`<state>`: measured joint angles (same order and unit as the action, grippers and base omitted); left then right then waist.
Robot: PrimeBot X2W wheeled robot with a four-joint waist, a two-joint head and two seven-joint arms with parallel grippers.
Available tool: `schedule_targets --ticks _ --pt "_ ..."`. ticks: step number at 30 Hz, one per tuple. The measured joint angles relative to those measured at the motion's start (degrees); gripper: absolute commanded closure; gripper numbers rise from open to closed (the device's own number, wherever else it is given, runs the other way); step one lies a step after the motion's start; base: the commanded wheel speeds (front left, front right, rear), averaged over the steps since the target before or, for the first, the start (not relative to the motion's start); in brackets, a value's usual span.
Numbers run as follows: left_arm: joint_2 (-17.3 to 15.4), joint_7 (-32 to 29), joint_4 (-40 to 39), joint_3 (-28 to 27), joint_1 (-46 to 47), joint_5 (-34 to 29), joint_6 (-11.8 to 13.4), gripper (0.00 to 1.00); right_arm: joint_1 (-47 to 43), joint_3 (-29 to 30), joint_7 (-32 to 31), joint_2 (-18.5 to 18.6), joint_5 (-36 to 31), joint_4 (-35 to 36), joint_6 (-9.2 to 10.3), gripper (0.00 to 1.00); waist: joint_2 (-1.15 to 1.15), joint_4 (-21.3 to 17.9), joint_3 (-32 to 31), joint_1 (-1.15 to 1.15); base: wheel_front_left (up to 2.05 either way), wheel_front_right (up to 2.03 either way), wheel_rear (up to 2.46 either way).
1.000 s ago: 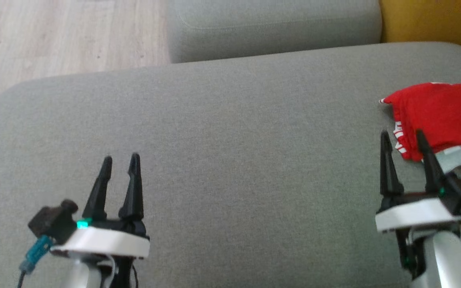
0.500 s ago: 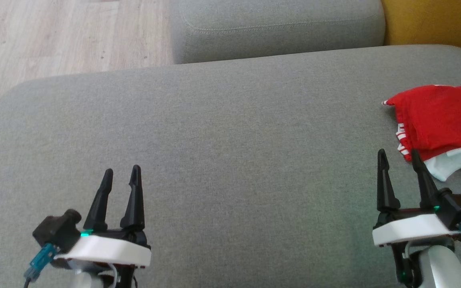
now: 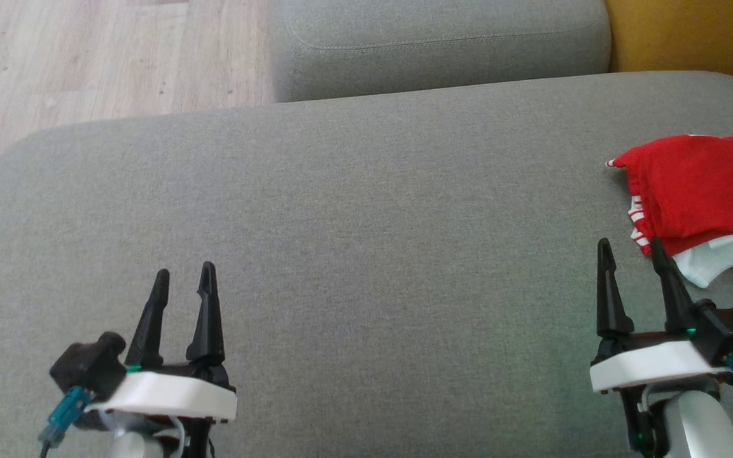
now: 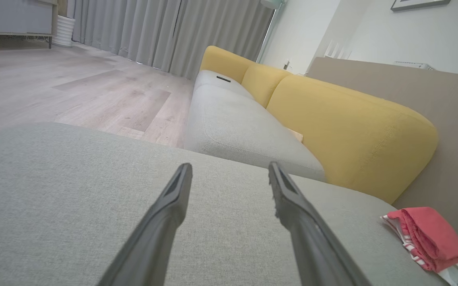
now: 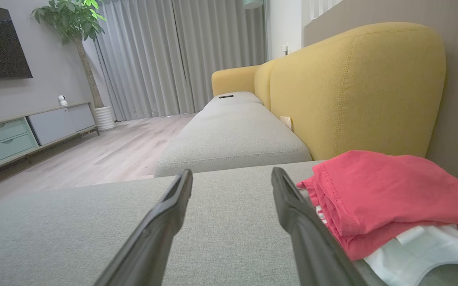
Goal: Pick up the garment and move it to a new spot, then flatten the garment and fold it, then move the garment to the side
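Red folded garment (image 3: 704, 184) lay at the 3 o'clock edge of the cushion (image 3: 373, 222).
The grey cushion stretched broad toward 9 o'clock, its rounded corner at 10 o'clock meeting wood floor (image 3: 86, 57). The garment's long axis ran 9-to-3, striped hem facing 9 o'clock. Left gripper (image 3: 184, 273) and right gripper (image 3: 626, 245) both stood spread, holding nothing, the right just beside the garment.

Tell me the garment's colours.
Red garment, with a white part underneath and red-and-white striped trim; clearest in the right wrist view.

Grey fabric cushion (image 3: 366, 222), folded red garment (image 3: 704, 184) lying near its right edge, perhaps white-lined
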<state>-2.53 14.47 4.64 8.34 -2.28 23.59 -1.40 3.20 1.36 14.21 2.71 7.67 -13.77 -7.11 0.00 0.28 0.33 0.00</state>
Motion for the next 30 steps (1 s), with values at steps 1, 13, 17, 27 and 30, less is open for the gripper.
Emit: schedule_targets --ticks 1,13,17,27,30 --pt "-0.01 0.0 0.0 -0.03 0.0 -0.66 0.3 0.0 0.0 -0.08 0.0 0.0 0.09 -0.02 0.01 0.0 0.0 -0.01 -0.01 0.0 0.0 0.0 0.0" --pt "-0.01 0.0 0.82 0.0 -0.01 -0.65 0.97 0.0 0.01 -0.54 0.0 0.0 0.42 -0.9 0.0 0.0 0.0 -0.31 -0.16 0.0 0.0 0.0 0.0" --pt "-0.01 0.0 0.82 -0.01 -0.01 0.09 0.86 0.0 0.01 -0.76 0.0 0.0 0.43 -0.9 0.0 0.0 0.0 -0.33 -0.18 0.0 0.0 0.0 0.0" --pt "0.03 -0.04 1.08 -0.32 -0.07 1.83 0.41 1.0 -0.08 -0.93 -0.04 -0.02 0.84 -1.65 0.02 1.0 0.0 -0.36 -0.17 0.0 0.0 0.0 0.0" --pt "0.15 -0.29 4.2 0.2 -1.47 1.87 0.41 1.0 -1.71 -1.0 -0.11 -0.14 0.84 -4.58 0.07 1.0 0.0 -0.36 -0.16 0.0 0.0 0.0 0.0"
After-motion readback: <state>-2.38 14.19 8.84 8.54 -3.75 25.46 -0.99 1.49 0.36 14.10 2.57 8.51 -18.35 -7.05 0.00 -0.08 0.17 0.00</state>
